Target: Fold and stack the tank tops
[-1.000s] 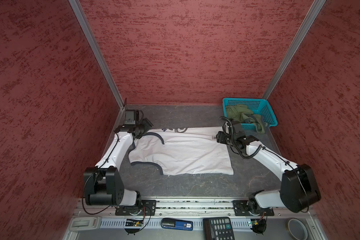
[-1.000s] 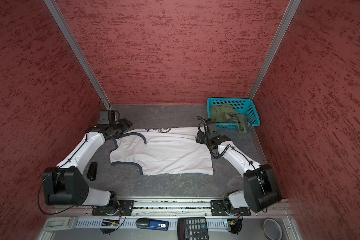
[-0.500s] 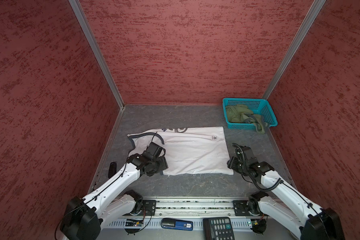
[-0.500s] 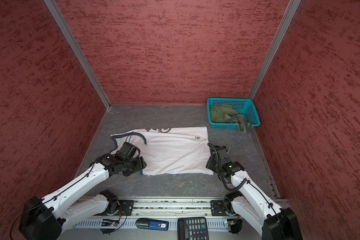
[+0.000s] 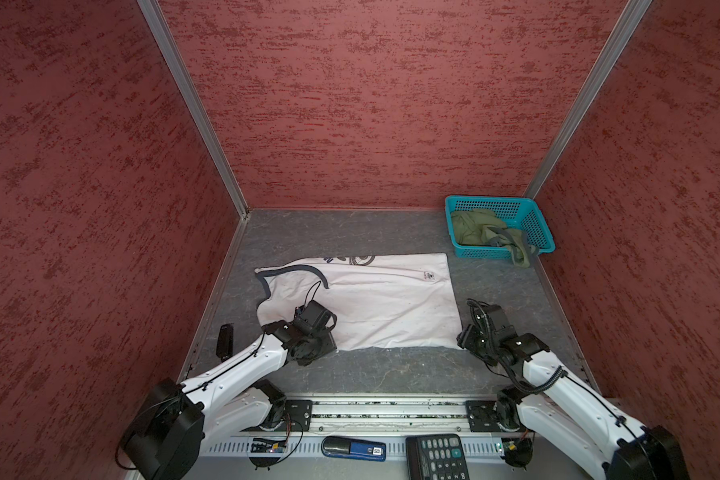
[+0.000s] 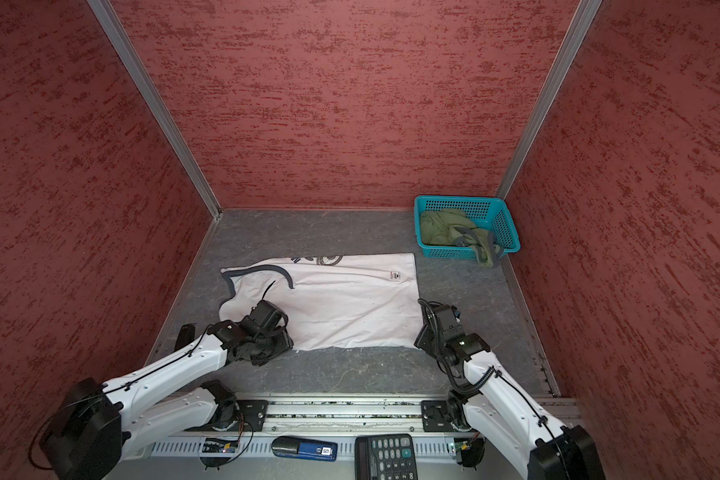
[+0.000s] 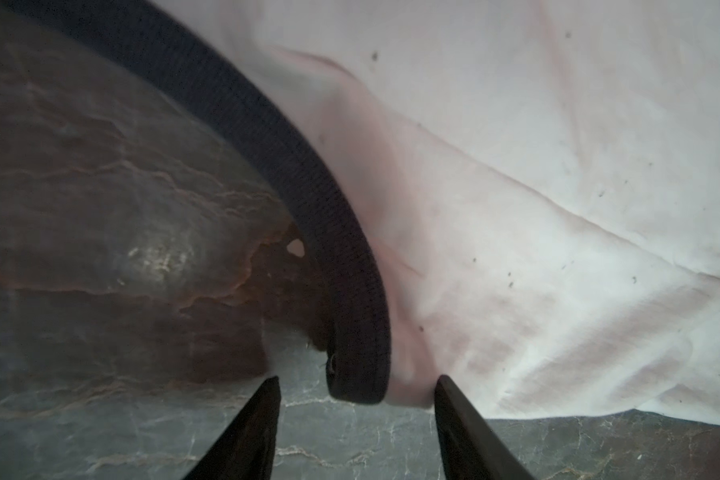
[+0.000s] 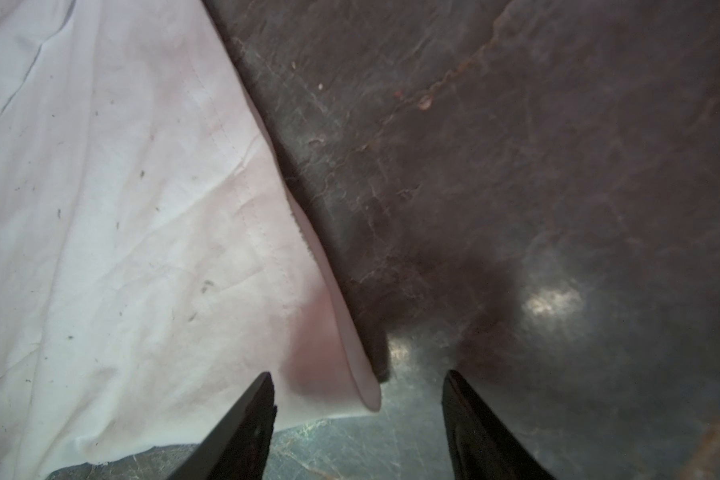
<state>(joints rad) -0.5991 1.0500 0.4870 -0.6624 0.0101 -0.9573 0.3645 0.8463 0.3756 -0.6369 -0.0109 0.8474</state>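
Observation:
The white tank top (image 5: 391, 299) (image 6: 350, 303) with navy trim lies flat in the middle of the grey table. My left gripper (image 5: 323, 347) (image 6: 277, 345) is low over its near left corner. In the left wrist view the left gripper (image 7: 356, 380) is open, with the navy trim (image 7: 308, 178) and white tank top (image 7: 558, 166) corner between its fingers. My right gripper (image 5: 468, 338) (image 6: 422, 340) is at the near right corner. In the right wrist view the right gripper (image 8: 359, 374) is open astride the white tank top's (image 8: 100, 208) raised hem corner. The olive tank top (image 5: 474, 226) (image 6: 441, 228) lies crumpled in the basket.
The teal basket (image 5: 495, 205) (image 6: 462, 205) stands at the far right corner, olive cloth hanging over its near rim. A small black object (image 5: 225, 340) (image 6: 184, 334) lies by the left wall. A calculator (image 5: 437, 457) and a blue device (image 5: 354, 449) sit on the front rail.
Both arms have come from the shirt's far corners back to its near corners. The left jaws have narrowed around the trimmed corner. The shirt lies as before.

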